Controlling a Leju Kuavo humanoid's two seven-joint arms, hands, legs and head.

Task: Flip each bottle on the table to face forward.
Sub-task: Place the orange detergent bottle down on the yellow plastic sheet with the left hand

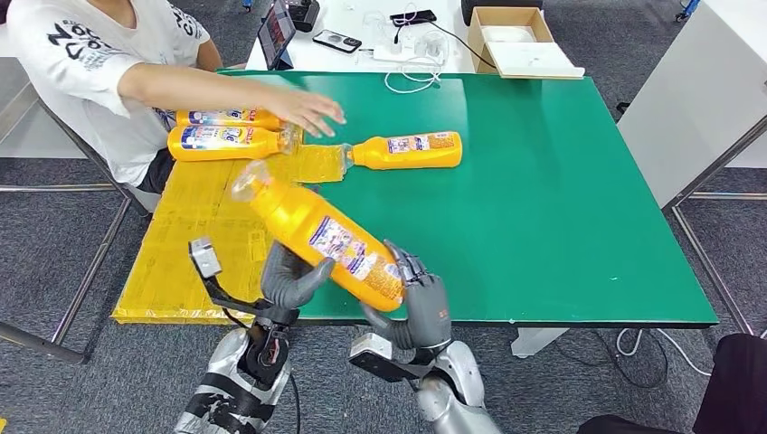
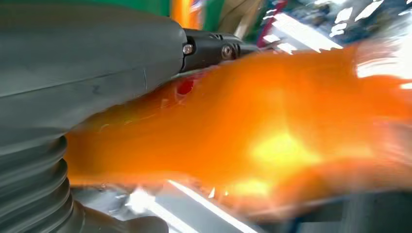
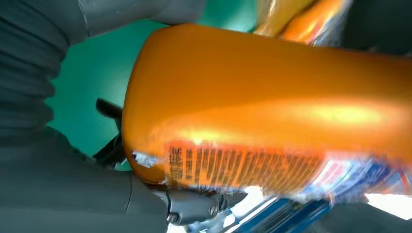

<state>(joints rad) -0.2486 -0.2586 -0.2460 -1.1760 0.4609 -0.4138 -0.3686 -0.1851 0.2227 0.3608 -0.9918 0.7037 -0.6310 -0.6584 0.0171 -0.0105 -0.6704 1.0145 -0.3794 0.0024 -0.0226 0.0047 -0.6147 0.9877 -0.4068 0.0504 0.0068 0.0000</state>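
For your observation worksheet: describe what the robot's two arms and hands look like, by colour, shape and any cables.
Both arms are silver with dark bands near the wrists. The left hand and right hand are grey, with thick grey thumbs and darker fingers. Each wrist carries a small boxy camera on a black bracket. A thin black cable runs along the left arm. Up close, a grey ribbed cover shows.

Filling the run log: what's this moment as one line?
left hand + right hand: hold orange bottle tilted above table edge | three bottles lie flat | person's hand over them
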